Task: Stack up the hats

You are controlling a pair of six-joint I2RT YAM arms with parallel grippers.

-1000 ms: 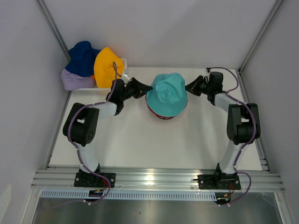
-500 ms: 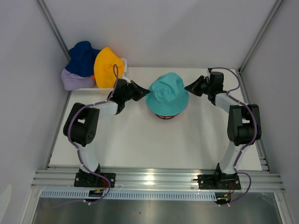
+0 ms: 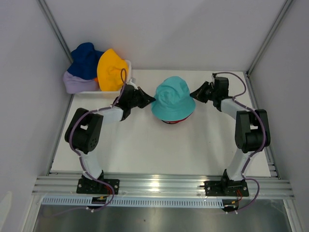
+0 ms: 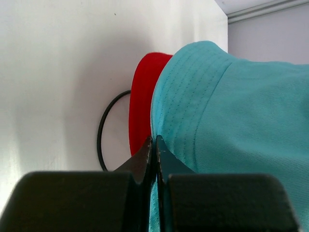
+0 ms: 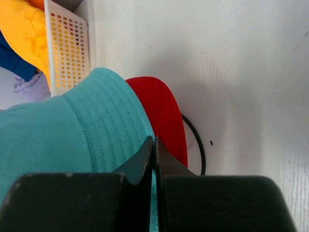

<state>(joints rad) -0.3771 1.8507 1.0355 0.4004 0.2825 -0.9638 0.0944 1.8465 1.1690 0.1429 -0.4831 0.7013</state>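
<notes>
A teal hat (image 3: 173, 98) sits over a red hat (image 3: 173, 120) on a black wire frame (image 4: 102, 130) at the table's middle back. My left gripper (image 3: 150, 100) is shut on the teal hat's left brim (image 4: 159, 193). My right gripper (image 3: 193, 94) is shut on its right brim (image 5: 153, 193). The red hat shows under the teal one in the left wrist view (image 4: 140, 106) and the right wrist view (image 5: 164, 116). Navy blue (image 3: 86, 59), yellow (image 3: 111, 68) and lavender (image 3: 76, 83) hats lie heaped at the back left.
A white lattice basket (image 3: 106, 94) holds the heaped hats at the back left; it also shows in the right wrist view (image 5: 67, 48). White walls enclose the table on three sides. A metal rail (image 3: 159, 186) runs along the near edge.
Both grippers have moved slightly, the teal hat shifted a little to the right and settled lower over the red hat, of which less shows.
</notes>
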